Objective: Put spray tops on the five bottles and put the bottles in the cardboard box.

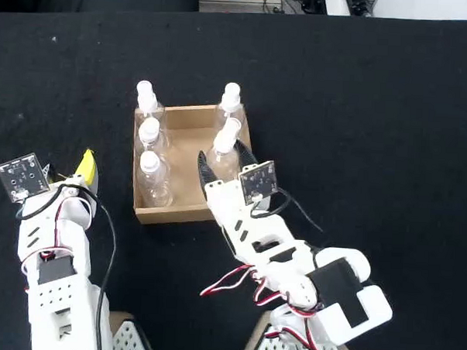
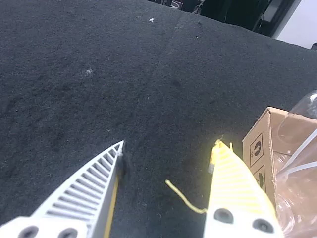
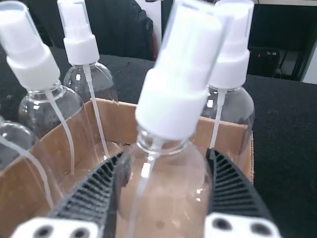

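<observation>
While the right gripper [image 3: 167, 156] straddles a capped bottle [image 1: 229, 136] at the cardboard box's [image 1: 174, 213] three o'clock edge, four other capped bottles [image 1: 150, 167] stand inside. The left gripper [image 2: 168, 144] gapes, released, over the table [image 2: 99, 74] at the box's nine o'clock.

Black table [image 1: 392, 97]; cables [image 1: 276, 0] (beyond far edge).

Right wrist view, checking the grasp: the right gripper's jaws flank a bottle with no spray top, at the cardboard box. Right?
No. The bottle between the right gripper's jaws has a white spray top on it, as the right wrist view shows. The rest holds: the jaws flank it at the cardboard box.
</observation>
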Controlling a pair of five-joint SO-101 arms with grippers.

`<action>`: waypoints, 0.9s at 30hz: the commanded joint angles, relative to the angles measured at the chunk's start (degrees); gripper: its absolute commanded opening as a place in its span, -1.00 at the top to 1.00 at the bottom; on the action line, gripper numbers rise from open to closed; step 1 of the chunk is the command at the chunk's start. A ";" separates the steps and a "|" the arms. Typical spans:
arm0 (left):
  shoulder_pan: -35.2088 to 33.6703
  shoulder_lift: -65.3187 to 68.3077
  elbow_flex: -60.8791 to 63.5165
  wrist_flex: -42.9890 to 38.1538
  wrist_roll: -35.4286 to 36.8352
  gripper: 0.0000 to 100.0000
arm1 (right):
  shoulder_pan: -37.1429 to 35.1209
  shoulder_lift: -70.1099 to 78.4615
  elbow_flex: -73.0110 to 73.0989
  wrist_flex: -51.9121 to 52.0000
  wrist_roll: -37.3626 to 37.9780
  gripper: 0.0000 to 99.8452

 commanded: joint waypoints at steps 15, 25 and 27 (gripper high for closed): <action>0.04 -0.97 0.04 -1.41 -0.09 0.49 | -0.79 0.13 0.22 -1.23 0.53 0.38; 0.22 -0.97 0.04 -1.41 -0.09 0.49 | -0.79 -0.40 0.40 -1.67 1.85 0.38; 0.22 -0.97 0.04 -1.41 -0.09 0.49 | -0.62 -1.89 0.75 -1.67 3.34 0.38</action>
